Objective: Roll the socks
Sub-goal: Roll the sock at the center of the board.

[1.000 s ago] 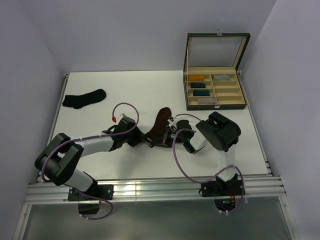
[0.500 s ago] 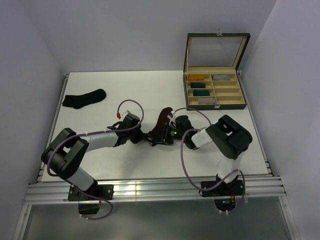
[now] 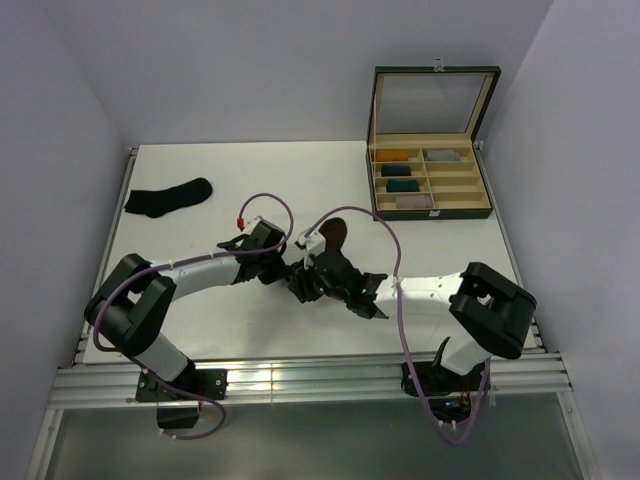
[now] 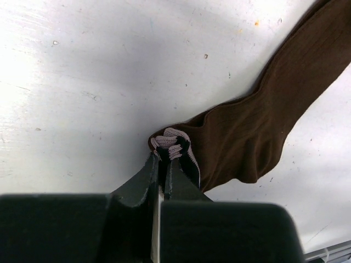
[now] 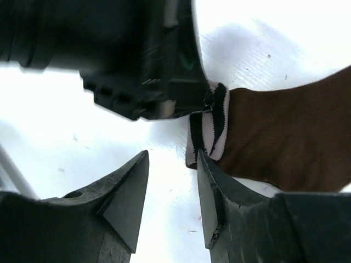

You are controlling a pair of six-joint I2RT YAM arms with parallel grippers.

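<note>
The dark brown sock [image 3: 333,236] lies mid-table, its pale-striped cuff [image 4: 173,143] bunched toward the near left. My left gripper [image 4: 164,156] is shut on that cuff, and the sock's body [image 4: 263,115] trails away to the right. My right gripper [image 5: 173,159] stands open just beside the cuff [image 5: 208,129] with nothing between its fingers; one fingertip sits next to the striped edge. In the top view the two grippers, left [image 3: 288,272] and right [image 3: 312,282], meet at the sock's near end. The plain black sock [image 3: 168,196] lies flat at the far left.
An open compartment box [image 3: 432,213] stands at the back right, its lid upright, holding mustard, teal and grey rolled bundles. The table's left rail runs close to the black sock. Cables loop above both forearms.
My left gripper has closed on the brown sock's cuff. My right gripper has opened and let go of it, and the right arm has swung its elbow out to the right.
</note>
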